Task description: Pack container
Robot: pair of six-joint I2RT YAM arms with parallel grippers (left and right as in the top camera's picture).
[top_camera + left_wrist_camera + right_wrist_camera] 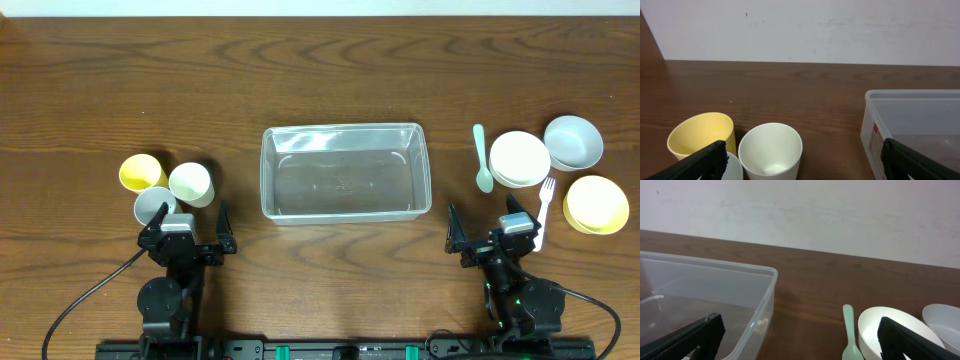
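The clear plastic container (345, 130) stands empty at the table's middle; its corner shows in the left wrist view (875, 125) and the right wrist view (767, 287). A yellow cup (141, 172), a white cup (190, 183) and a grey cup (153, 206) stand at the left. A white bowl (519, 158), a grey bowl (573, 142), a yellow bowl (596, 204), a green spoon (482, 160) and a white fork (545, 205) lie at the right. My left gripper (188, 238) is open and empty near the cups. My right gripper (497, 238) is open and empty near the white bowl.
Both arm bases sit at the table's front edge (330, 350). A white wall rises behind the far edge in the left wrist view (800, 30). Bare wood lies between the container and the cups and in front of the container.
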